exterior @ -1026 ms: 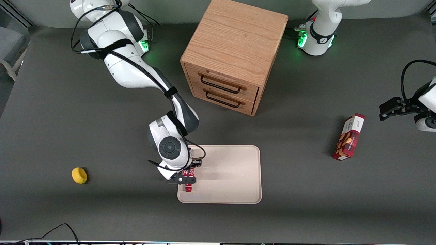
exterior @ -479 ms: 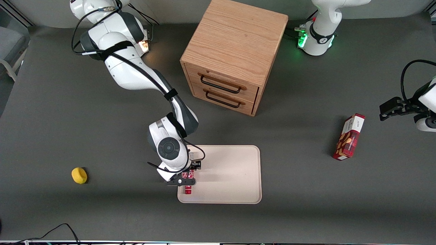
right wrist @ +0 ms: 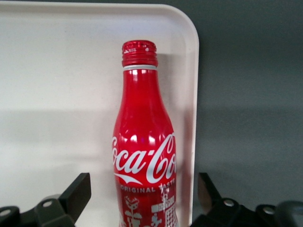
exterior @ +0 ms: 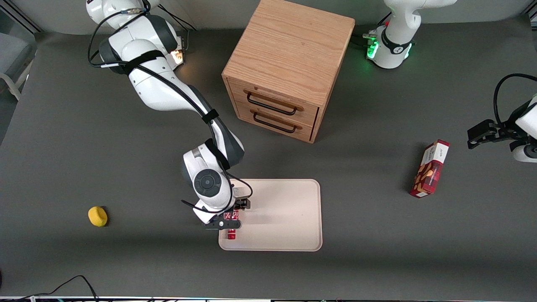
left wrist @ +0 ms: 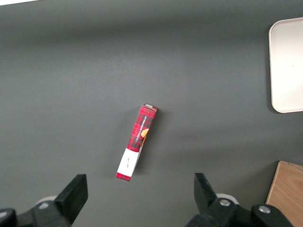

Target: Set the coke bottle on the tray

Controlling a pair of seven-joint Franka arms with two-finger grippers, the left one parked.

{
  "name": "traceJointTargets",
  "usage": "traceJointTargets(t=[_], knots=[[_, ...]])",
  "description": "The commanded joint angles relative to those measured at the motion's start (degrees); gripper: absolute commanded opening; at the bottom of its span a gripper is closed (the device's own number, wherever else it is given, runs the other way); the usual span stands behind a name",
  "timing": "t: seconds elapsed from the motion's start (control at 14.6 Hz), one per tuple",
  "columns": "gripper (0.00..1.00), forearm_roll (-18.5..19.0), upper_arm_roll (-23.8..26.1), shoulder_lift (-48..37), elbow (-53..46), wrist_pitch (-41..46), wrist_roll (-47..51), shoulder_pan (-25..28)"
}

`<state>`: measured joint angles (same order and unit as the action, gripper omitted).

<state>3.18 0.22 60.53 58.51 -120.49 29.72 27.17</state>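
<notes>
The coke bottle (exterior: 231,235) is red with white script and a red cap. It lies on the beige tray (exterior: 285,218), close to the tray edge toward the working arm's end, with its cap pointing toward the front camera. My right gripper (exterior: 230,221) hangs over the bottle's body, open. In the right wrist view the bottle (right wrist: 142,142) lies between the two black fingers (right wrist: 78,191) with a gap on each side, on the tray (right wrist: 57,71) next to its rounded corner.
A wooden two-drawer cabinet (exterior: 285,67) stands farther from the camera than the tray. A red snack box (exterior: 430,170) lies toward the parked arm's end and also shows in the left wrist view (left wrist: 137,149). A small yellow object (exterior: 97,216) lies toward the working arm's end.
The gripper rose a little, leaving the bottle on the tray, the cap shifting slightly toward the camera. The fingers look a bit wider apart. The working arm's base light went from green to pale orange.
</notes>
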Motion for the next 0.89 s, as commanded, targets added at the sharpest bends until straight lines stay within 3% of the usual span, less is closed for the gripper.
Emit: traceJointTargets(t=[0.0, 0.27, 0.48, 0.82], knots=[[1.00, -0.63, -0.31, -0.66, -1.47, 0.78, 0.07, 0.16], [1.00, -1.15, 1.27, -12.85, 6.94, 11.75, -0.02, -2.64], [1.00, -1.86, 5.58, -31.28, 26.67, 13.35, -1.68, -7.82], [1.00, -2.12, 4.71, -56.79, 51.94, 11.87, -12.93, -13.55]])
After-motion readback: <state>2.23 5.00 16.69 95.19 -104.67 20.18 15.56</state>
